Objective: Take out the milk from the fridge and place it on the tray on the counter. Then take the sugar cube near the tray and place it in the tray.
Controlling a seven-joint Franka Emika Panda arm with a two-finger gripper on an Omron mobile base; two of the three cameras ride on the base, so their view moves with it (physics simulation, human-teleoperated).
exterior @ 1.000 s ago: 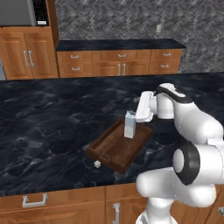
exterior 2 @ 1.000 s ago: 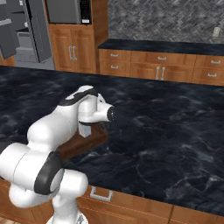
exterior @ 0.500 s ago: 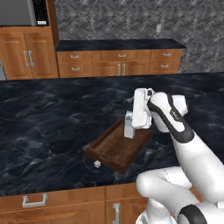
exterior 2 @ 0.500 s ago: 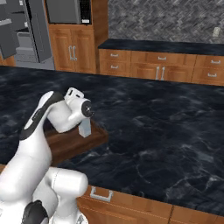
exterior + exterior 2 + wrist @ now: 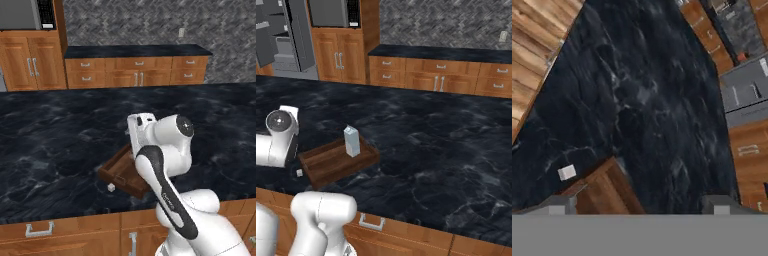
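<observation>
The milk (image 5: 351,141), a pale carton with a gabled top, stands upright in the dark-brown tray (image 5: 326,162) on the black counter (image 5: 421,135). In the left base view my arm hides the carton and covers the far part of the tray (image 5: 119,173). The sugar cube (image 5: 299,173) lies on the counter just off the tray's near left corner, also seen as a small white cube (image 5: 110,187) (image 5: 567,172). My gripper (image 5: 638,206) hangs open above the tray corner (image 5: 607,190), with the cube straight ahead of its left fingertip (image 5: 558,205). Nothing is between the fingers.
The grey fridge (image 5: 283,37) stands open at the far left, beside a microwave (image 5: 331,12) over wooden cabinets. A second counter with drawers (image 5: 135,70) runs along the back wall. The counter's front edge (image 5: 75,212) is close to the cube.
My hand has let go of the milk and swung from above the carton toward the tray's near corner by the sugar cube. The carton stays upright in the tray.
</observation>
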